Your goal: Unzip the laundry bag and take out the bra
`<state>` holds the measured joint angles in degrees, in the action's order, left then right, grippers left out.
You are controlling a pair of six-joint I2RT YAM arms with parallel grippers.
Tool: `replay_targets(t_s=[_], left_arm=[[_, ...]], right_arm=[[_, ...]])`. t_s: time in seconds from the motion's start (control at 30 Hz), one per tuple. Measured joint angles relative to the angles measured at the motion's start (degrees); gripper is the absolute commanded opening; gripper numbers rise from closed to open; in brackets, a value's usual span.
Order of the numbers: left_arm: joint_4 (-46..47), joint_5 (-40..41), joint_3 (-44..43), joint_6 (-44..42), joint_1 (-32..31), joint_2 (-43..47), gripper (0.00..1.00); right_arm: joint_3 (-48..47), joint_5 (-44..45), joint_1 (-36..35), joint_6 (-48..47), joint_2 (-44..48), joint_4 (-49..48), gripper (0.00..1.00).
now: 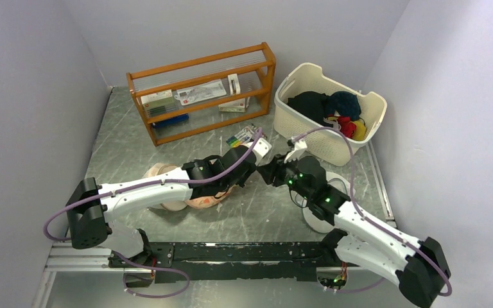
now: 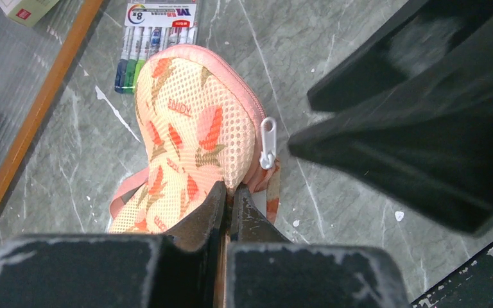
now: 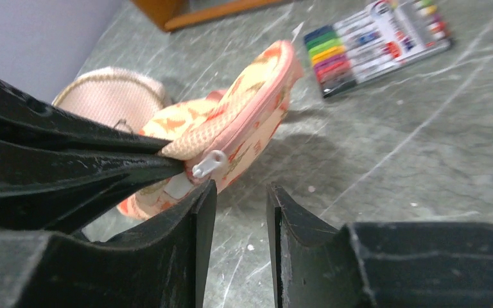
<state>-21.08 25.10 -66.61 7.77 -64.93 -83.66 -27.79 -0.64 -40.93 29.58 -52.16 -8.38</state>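
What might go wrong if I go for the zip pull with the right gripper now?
The zip pull sits outside the right gripper's open jaws, beside one finger; closing here would likely miss it. The left gripper pinches only the bag's edge, so a hard tug may slip it free.

Marbled table (image 1: 263, 208): rack (image 1: 202, 93), basket (image 1: 308, 128), markers (image 1: 244, 136), laundry bag (image 2: 192, 135)

Centre of the left wrist view: padded peach mesh laundry bag (image 2: 192, 128), orange-red flowers, green leaves, pink edging, white plastic zip pull (image 2: 268, 142). Top edge: flat pack of marker pens (image 2: 157, 38), green and blue caps. Grey-green marbled stone surface (image 2: 359, 212), pale veins throughout.
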Motion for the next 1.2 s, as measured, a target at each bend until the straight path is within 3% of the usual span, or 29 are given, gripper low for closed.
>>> replay_targets(t_s=[0.23,0.6,0.73,1.2], left_arm=[[-0.15,-0.63,0.04,0.02,0.0,-0.9,0.07],[-0.2,-1.05,0.04,0.13,0.0,-1.01,0.07],[-0.22,-1.46,0.04,0.13,0.0,-1.53,0.07],[-0.22,-2.36,0.04,0.15,0.0,-1.6,0.07]], right_arm=[[-0.96,8.07,0.11,-0.31,6.27,6.84,0.35],[-1.46,-5.42,0.17,-5.66,-0.87,2.27,0.37],[-1.44,-9.35,0.5,-5.79,-4.39,0.04,0.31],[-1.42,-9.6,1.22,-6.1,-2.78,0.35,0.19]])
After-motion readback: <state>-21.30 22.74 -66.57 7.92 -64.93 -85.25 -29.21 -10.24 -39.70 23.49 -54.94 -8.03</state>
